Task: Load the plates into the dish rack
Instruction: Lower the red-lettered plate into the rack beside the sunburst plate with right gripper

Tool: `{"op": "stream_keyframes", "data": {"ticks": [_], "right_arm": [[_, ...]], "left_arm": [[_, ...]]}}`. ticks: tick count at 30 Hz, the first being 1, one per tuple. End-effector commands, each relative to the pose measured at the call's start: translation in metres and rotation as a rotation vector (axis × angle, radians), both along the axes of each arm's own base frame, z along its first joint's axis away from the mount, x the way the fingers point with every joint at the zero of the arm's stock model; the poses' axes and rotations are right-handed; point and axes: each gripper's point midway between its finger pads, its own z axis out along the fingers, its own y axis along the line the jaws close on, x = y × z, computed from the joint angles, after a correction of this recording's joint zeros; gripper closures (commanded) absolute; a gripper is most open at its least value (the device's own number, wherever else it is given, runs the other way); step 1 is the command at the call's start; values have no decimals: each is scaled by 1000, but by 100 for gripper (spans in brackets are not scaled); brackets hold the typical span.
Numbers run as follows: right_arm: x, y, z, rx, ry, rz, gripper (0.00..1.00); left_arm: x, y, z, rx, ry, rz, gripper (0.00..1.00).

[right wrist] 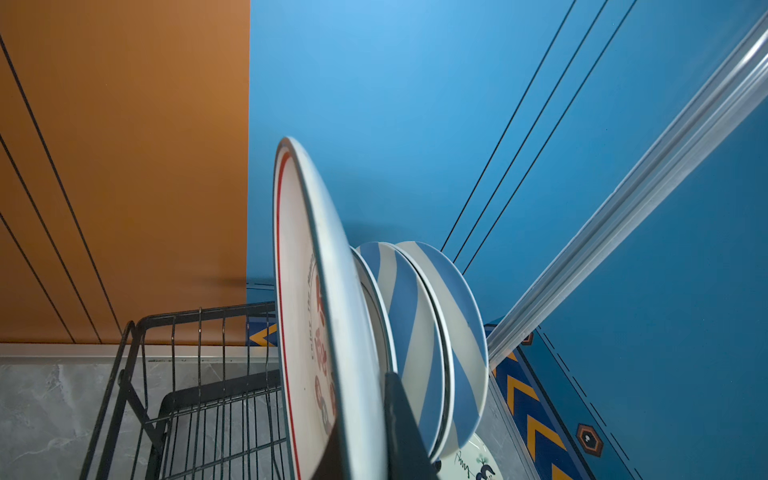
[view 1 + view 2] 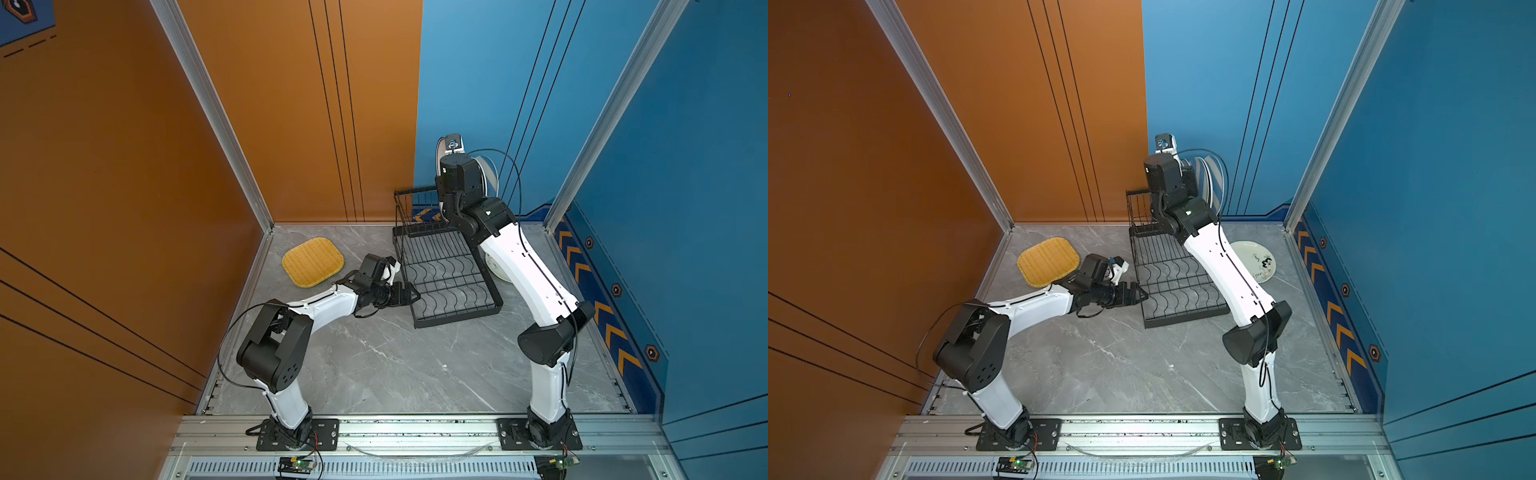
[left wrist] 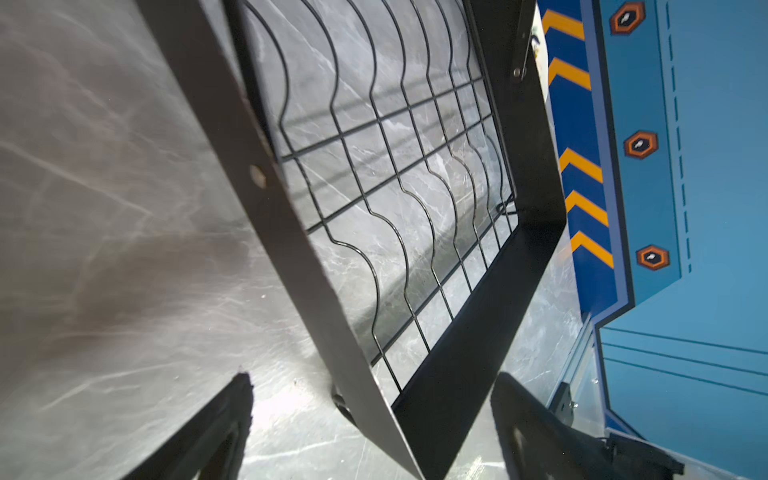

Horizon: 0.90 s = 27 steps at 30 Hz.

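The black wire dish rack (image 2: 449, 278) (image 2: 1175, 286) stands at the back of the table. My left gripper (image 2: 409, 293) (image 3: 374, 419) is open, and the near left corner of the rack's base (image 3: 257, 174) lies between its fingers untouched. My right gripper (image 1: 365, 432) is shut on a white plate with a red rim and red characters (image 1: 299, 291), held on edge over the rack's raised shelf (image 1: 199, 328). Behind it stand a white plate and two blue-striped plates (image 1: 399, 299) (image 2: 1208, 178). A yellow woven mat (image 2: 312, 262) (image 2: 1048, 262) lies flat left of the rack.
A white plate with a dark drawing (image 2: 1254, 259) (image 2: 496, 270) lies flat on the table right of the rack, partly under my right arm. The orange wall closes the left and the left half of the back, the blue wall (image 2: 1433, 208) the rest of the back and the right. The grey marble table (image 2: 395, 365) stretches toward the front rail.
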Motion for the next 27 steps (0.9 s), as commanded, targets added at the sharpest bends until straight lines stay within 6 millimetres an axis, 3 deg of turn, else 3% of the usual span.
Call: {"op": "stream_keyframes", "data": {"ticks": [1,2,11,27], "right_arm": [[1,0,22,19,-69,71,100],[2,0,19,17,-65,79,100],[14,-6,0,3,-51,71,100],[29,-9,-30,-31,-12,-1,100]], "left_arm": [[0,11,16,-30,-24,4,7],[-5,17,8,-19,-3,10,6],[-4,40,12,-22,-5,63,3],[-3,50,14,-23,-5,86,0]]}}
